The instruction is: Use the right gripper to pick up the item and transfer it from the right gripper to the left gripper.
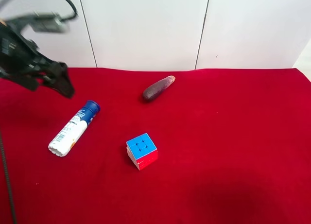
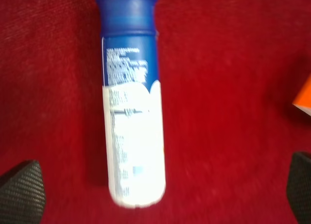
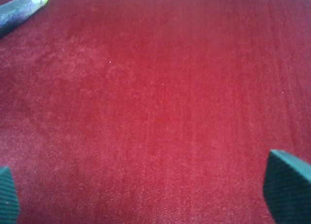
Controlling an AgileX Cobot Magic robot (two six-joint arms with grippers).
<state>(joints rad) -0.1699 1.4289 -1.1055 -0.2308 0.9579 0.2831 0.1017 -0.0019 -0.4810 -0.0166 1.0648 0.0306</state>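
— Where's the bottle (image 1: 74, 129) right now?

— Lying on its side on the red cloth (image 1: 228, 136), toward the left of the high view. Its dark blue cap points up and away toward the wall; its white base points toward the near edge. Nothing is touching it.

— And the left gripper (image 2: 160, 195)?

— Its wrist camera looks straight down on the bottle: blue cap at one end, white body with small print, and the two dark fingertips (image 2: 22, 192) showing only at the frame's corners, spread wide, with the bottle's base between them but clear of both. In the high view that is the black arm at the left (image 1: 34, 63) — it hangs above the cloth, just beyond the cap end, holding nothing.

— The right gripper (image 3: 148, 192)?

— Also spread wide and empty. Its two dark green fingertips (image 3: 286, 185) sit at the corners of its view over bare red cloth. At one corner of that view the end of the dark oblong vegetable (image 3: 22, 10) shows (only partly in frame). That arm doesn't appear in the high view.

— Anything else on the cloth?

— A multicoloured cube (image 1: 142, 150) near the middle, blue face up, well apart from the bottle. The vegetable lies beyond it, nearer the white wall (image 1: 146, 25).
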